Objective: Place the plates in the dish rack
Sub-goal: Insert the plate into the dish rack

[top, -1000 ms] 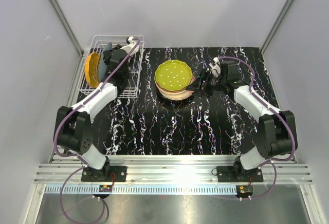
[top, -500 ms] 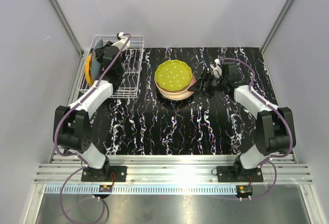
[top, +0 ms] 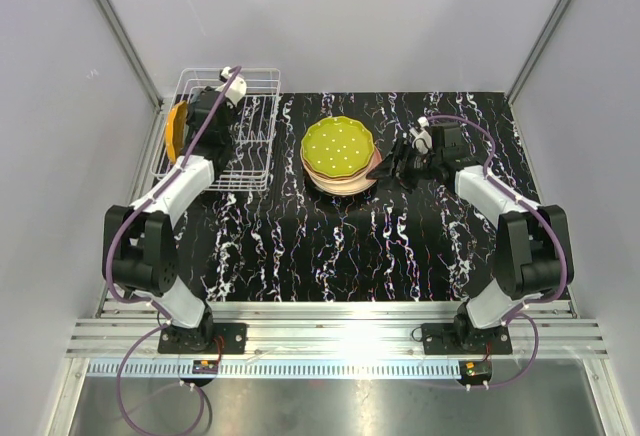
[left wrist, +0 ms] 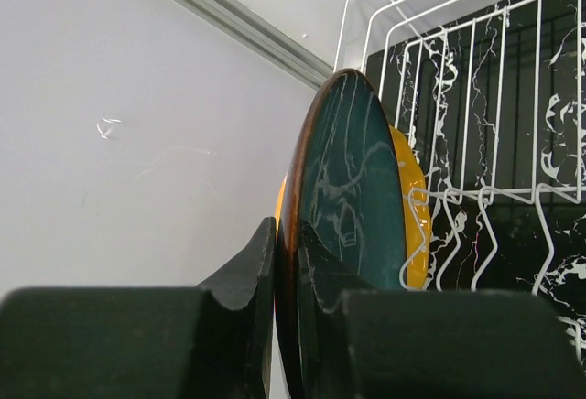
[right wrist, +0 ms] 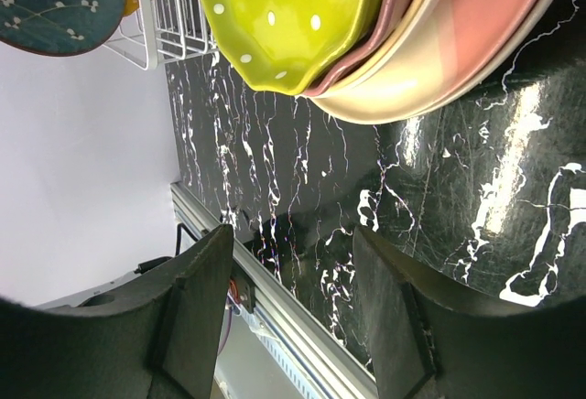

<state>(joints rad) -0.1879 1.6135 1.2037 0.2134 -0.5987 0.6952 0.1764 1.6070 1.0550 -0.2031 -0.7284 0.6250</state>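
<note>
The white wire dish rack (top: 256,146) stands at the back left and holds an orange plate (top: 174,128) upright at its left end. My left gripper (top: 205,108) is over the rack. In the left wrist view this gripper (left wrist: 286,234) is shut on the rim of a dark teal plate (left wrist: 352,179), held on edge right beside the orange plate (left wrist: 414,199) among the rack wires (left wrist: 476,143). A stack of plates topped by a lime green dotted plate (top: 338,146) sits mid-table. My right gripper (top: 392,165) is open and empty just right of the stack (right wrist: 412,60).
A black marble-patterned mat (top: 330,246) covers the table. Grey walls close in behind and on both sides, and the rack's left side is near the left wall. The right wrist view also shows the teal plate (right wrist: 55,1) and the rack (right wrist: 165,15) far off.
My left gripper has carried the teal plate leftward over the rack, up against the orange plate, and turned it more upright. The right gripper has sunk slightly beside the stack.
</note>
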